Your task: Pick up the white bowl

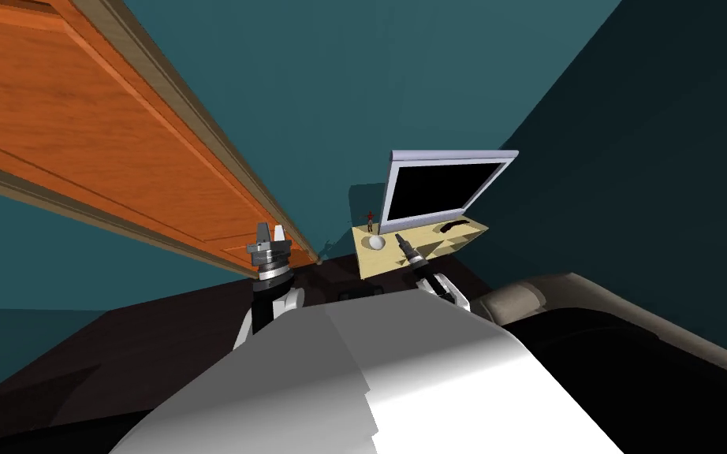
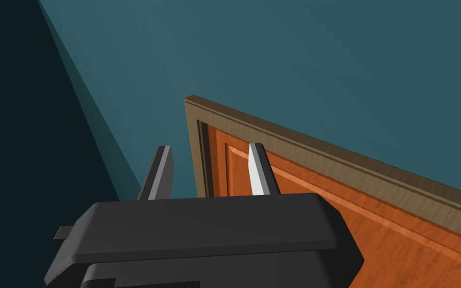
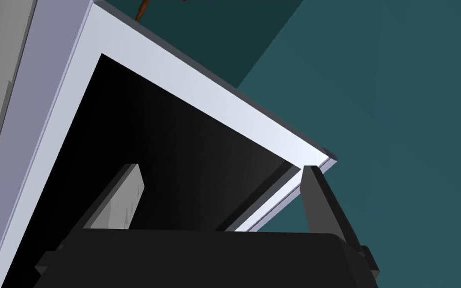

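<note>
A small white bowl (image 1: 376,242) sits on the near left corner of a pale wooden table (image 1: 464,233), in front of a large monitor (image 1: 441,189). My right gripper (image 1: 400,237) hovers just right of the bowl and slightly above the tabletop, aimed at the screen. In the right wrist view its fingers (image 3: 124,195) stand wide apart with nothing between them, and the monitor (image 3: 174,130) lies beyond them. My left gripper (image 1: 270,234) is raised by the orange door, open and empty, as the left wrist view (image 2: 209,167) shows.
An orange panelled door (image 1: 102,150) with a brown frame runs along the left. A small red figurine (image 1: 370,218) stands behind the bowl, and a dark curved object (image 1: 453,227) lies on the table's right part. A beige and black sofa (image 1: 590,315) sits at the right. Teal walls close the corner.
</note>
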